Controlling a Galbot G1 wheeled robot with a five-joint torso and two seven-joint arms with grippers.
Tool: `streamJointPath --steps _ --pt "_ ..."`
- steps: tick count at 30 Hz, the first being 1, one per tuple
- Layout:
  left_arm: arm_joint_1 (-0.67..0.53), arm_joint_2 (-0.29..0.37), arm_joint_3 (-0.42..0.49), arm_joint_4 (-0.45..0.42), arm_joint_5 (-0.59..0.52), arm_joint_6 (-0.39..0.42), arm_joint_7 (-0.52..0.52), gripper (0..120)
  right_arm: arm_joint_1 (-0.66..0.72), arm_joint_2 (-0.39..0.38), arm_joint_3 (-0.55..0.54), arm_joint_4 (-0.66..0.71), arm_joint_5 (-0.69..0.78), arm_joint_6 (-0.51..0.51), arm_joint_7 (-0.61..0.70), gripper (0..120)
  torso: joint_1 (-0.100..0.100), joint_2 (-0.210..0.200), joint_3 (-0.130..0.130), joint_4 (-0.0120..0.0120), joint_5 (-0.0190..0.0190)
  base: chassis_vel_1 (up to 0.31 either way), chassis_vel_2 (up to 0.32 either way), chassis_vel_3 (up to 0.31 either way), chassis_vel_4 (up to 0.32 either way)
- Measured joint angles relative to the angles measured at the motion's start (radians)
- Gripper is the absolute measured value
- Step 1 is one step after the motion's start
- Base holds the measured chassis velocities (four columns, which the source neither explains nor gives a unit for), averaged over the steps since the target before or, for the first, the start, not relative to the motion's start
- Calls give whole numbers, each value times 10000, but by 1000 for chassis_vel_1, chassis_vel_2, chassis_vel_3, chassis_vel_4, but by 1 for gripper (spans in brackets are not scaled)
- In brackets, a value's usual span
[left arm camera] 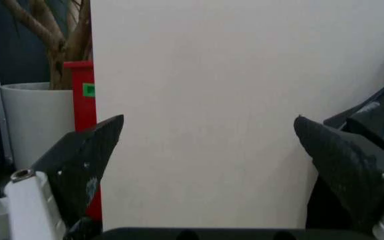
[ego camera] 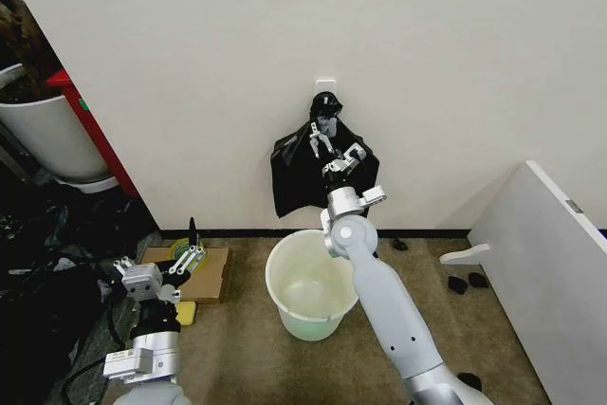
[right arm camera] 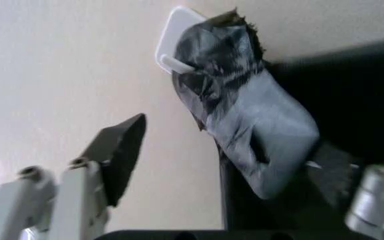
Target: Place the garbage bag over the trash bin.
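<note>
The trash bin [ego camera: 313, 324], a cream-white bucket with a greenish base, stands open on the carpet by the wall. Above it a wrinkled black bundle [ego camera: 294, 173], knotted at its top, hangs from a white wall hook [right arm camera: 172, 45]. My right gripper [ego camera: 322, 142] is raised to the bundle's neck just under the knot [right arm camera: 245, 125]. It is open, its fingers [right arm camera: 122, 150] standing on either side of the neck. The bundle is the garbage bag itself. My left gripper [ego camera: 193, 246] is held low at the left, open and empty, facing the bare wall [left arm camera: 207, 120].
A big white pot [ego camera: 47, 139] with a plant and a red panel [ego camera: 90, 130] stand at the far left. Dark clutter and cables [ego camera: 38, 272] lie below them. Flat cardboard [ego camera: 209, 277] lies left of the bin. A white board [ego camera: 541, 253] leans at the right.
</note>
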Motion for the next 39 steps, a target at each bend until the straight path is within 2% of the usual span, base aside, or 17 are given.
streamJointPath --steps 1,4,6,9,10,12,13,16,18,21,31,33,34,39 --pt "0 0 0 0 0 0 0 100 0 0 0 0 0 0 0 75 0 0 0 0 0 0 0 0 0" --pt "12 1 25 2 0 1 -3 100 -44 33 21 85 -12 10 25 59 0 0 0 0 0 0 0 0 0" --pt "23 7 28 2 0 1 -3 100 -52 41 27 97 -18 13 42 56 0 0 0 0 0 0 0 0 0" --pt "37 23 24 0 1 1 -9 100 -87 42 33 164 -51 18 90 41 0 0 0 0 0 0 0 0 0" --pt "37 23 24 0 1 1 -9 100 -87 42 33 164 -51 18 90 41 0 0 0 0 0 0 0 0 0" --pt "52 27 23 -1 3 -1 -17 100 -154 33 32 233 -102 28 108 32 0 0 0 0 0 0 0 0 0" --pt "52 27 23 -1 3 -1 -17 100 -154 33 32 233 -102 28 108 32 0 0 0 0 0 0 0 0 0" --pt "49 18 50 22 11 -5 -19 100 -264 35 84 299 -151 50 115 16 0 0 0 0 1 0 0 0 0" --pt "43 12 60 37 16 -5 -19 100 -286 32 96 309 -164 53 118 13 0 0 0 0 1 0 0 0 0" --pt "38 -8 80 73 36 -8 -19 100 -453 -37 98 492 -184 74 183 0 0 0 0 1 1 0 0 0 0" --pt "-17 -50 139 130 70 -31 -29 100 -2197 -610 -400 1537 -963 284 558 0 -2 0 0 -1 1 0 0 0 0" --pt "-55 -65 159 137 76 -39 -31 100 -2904 -929 -677 1998 -1511 364 942 0 -2 0 0 -2 3 0 0 0 0" --pt "-57 -74 163 138 76 -40 -37 100 -3178 -1078 -793 2242 -1801 419 1147 0 -1 1 0 5 1 0 0 0 0" --pt "-76 -67 174 136 76 -43 -59 100 -4379 -1710 -1121 2995 -2650 505 1504 0 -2 2 -1 -1 4 0 0 0 0"
